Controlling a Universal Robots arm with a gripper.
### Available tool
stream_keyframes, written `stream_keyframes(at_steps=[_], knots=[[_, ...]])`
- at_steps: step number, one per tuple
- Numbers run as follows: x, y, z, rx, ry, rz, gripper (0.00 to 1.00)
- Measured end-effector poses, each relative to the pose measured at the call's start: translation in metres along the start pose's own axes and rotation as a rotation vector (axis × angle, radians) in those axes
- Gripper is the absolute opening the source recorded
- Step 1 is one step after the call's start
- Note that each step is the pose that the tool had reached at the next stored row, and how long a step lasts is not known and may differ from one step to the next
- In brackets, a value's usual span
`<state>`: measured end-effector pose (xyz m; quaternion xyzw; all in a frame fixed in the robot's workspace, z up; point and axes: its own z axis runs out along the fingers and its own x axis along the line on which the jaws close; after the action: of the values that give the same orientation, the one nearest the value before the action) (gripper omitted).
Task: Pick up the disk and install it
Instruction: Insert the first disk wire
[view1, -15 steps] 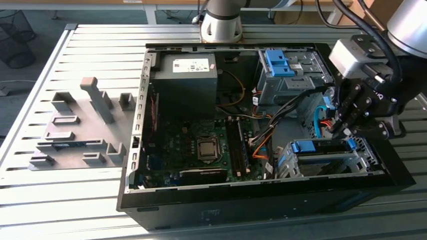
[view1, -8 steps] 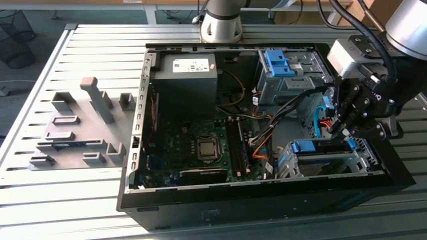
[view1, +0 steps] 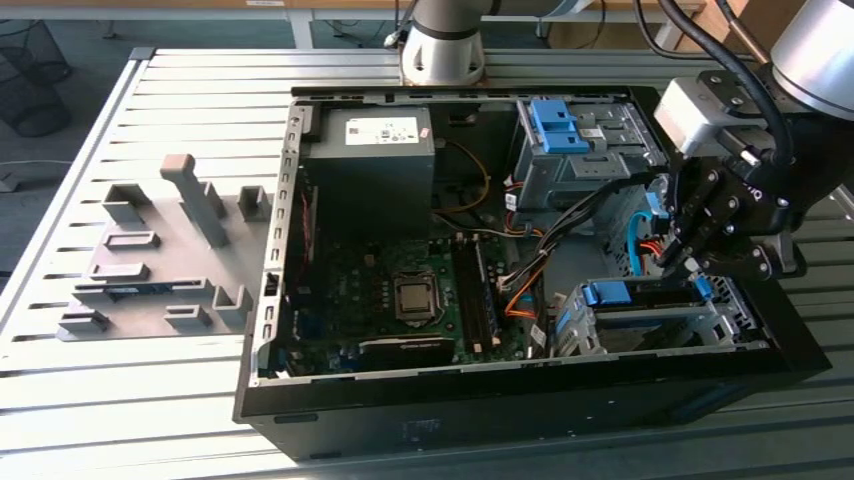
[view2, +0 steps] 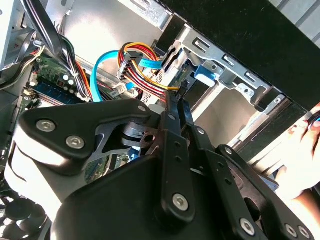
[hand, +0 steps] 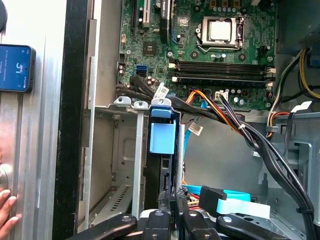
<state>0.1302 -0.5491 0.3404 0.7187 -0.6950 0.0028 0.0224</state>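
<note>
The disk (hand: 163, 137) stands on edge in a slot of the metal drive cage (hand: 125, 150) at the case's front corner. Mostly its blue carrier tab shows, also in the exterior view (view1: 627, 293). My gripper (view1: 674, 262) hangs just above that cage, on the exterior view's right. In the second wrist view the two thin black fingers (view2: 176, 115) lie close together, so the gripper (view2: 181, 90) is nearly shut, most likely with something thin between them. Their tips point at the cage's blue part (view2: 207, 72). I cannot tell whether they touch the disk.
The open computer case (view1: 267, 300) holds a motherboard (view1: 400, 290), a grey power supply (view1: 374, 140), a second cage with a blue bracket (view1: 554, 125), and loose cables (hand: 240, 130) beside the gripper. A grey fixture (view1: 167, 250) lies on the slatted table. A person's hand (view2: 305, 150) rests outside the case.
</note>
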Motion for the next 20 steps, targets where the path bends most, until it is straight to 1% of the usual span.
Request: stream_keyframes(at_steps=[4,8,20], knots=[[0.0003,0.0,0.0003,0.0,-0.0002,0.001,0.16],[0.0002,0.0002,0.0008,-0.0005,-0.0004,0.016,0.16],[0.0002,0.0002,0.0009,-0.0006,-0.0006,0.019,0.16]])
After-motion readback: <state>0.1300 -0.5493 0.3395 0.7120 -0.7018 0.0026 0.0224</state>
